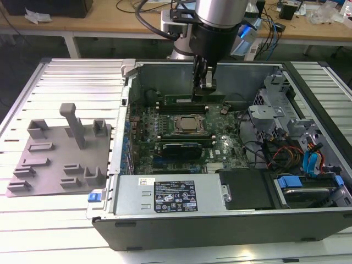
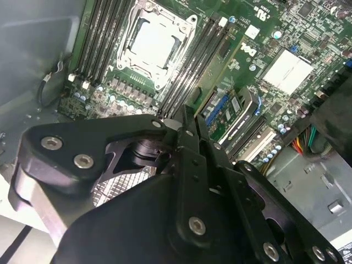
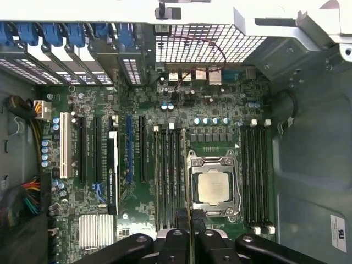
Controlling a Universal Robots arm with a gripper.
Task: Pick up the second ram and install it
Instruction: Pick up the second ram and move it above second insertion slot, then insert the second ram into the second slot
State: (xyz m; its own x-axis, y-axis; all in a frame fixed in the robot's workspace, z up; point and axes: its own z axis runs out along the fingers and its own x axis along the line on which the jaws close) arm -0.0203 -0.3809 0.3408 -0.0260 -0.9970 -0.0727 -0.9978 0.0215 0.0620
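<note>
From my station I see the tool [image 1: 204,88] clenched on the second ram [image 1: 187,99], pinching the green stick by its upper edge near the middle. The stick hangs level, its long side running across the exterior view. It is inside the open computer case [image 1: 220,231], which lies on the slatted desk [image 1: 71,77] toward the desk's edge on the exterior view's right.

The stick is above the motherboard [image 1: 144,129], and in that view it appears just beyond the CPU socket [image 1: 187,124]. Its lower edge does not touch a slot.

In the first wrist view I look straight down past the dark fingers [image 3: 176,245]. The stick shows edge-on between them as a thin line. It is lined up with the memory slots [image 3: 168,176] just beside the socket, on the side toward the long expansion slots [image 3: 91,148].

In the exterior view the black module [image 1: 179,148] lies on the near side of the socket, apart from the tool. The power supply [image 1: 170,195] runs along the case's near wall. A grey moulded fixture [image 1: 60,154] rests on the desk near its edge on the exterior view's left, right beside the case.
</note>
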